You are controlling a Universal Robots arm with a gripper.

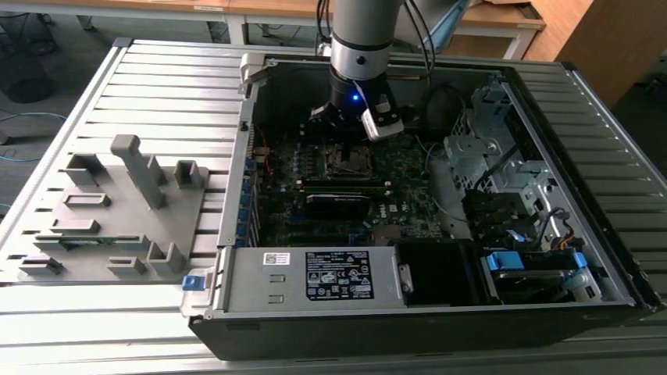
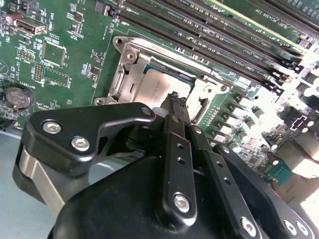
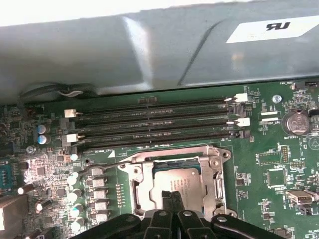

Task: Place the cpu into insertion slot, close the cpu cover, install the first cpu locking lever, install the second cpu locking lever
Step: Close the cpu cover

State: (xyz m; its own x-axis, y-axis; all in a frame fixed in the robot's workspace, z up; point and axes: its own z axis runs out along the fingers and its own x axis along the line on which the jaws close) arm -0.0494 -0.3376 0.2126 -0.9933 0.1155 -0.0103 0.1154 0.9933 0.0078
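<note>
Black gripper (image 3: 172,194) is down over the green circuit board (image 3: 259,134) in the open black computer case (image 1: 583,258), fingers pressed together, tips just above the small flat square cpu (image 3: 172,174), dull silver-grey on top. It sits in the silver-rimmed square insertion slot (image 3: 222,160), with the thin silver cpu cover frame (image 3: 139,186) lying flat around it

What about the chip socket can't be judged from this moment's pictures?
1. First wrist view: the gripper covers the socket's near edge; whatever lies there is hidden.
2. Second wrist view: the gripper hides one side of the chip.
3. Exterior view: the socket is too small to show what is latched on it.
</note>
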